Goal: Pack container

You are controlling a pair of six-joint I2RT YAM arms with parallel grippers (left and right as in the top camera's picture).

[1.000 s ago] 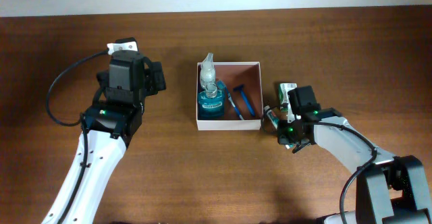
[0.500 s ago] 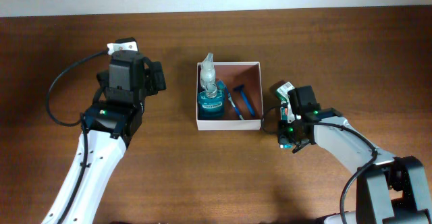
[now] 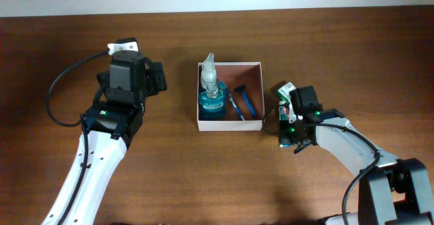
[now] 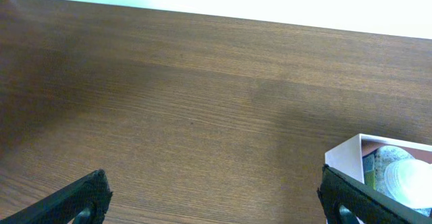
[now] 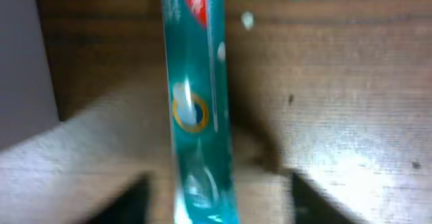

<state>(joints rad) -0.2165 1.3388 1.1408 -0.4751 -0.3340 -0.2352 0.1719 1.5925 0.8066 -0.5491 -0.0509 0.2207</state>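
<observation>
Wooden table [image 3: 203, 171], container [image 3: 229, 125] holding bottle [image 3: 211, 103], left tool [image 4: 212, 190] spread, right tool [image 5: 214, 197] straddling carton [image 5: 196, 82], grip unclear

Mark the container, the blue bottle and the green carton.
container [image 3: 230, 125], overhead view, on its white front wall.
blue bottle [image 3: 212, 105], overhead view, on its blue body.
green carton [image 5: 196, 89], right wrist view, on its long printed face.

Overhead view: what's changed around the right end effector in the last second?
The green-and-white carton tipped to a slant, and the right end effector stayed just right of the container. In the right wrist view the carton sits between its fingers, too blurred to confirm a grip. Nothing visibly moved in the last half second. The left end effector, open, and the container's contents stayed put.
</observation>
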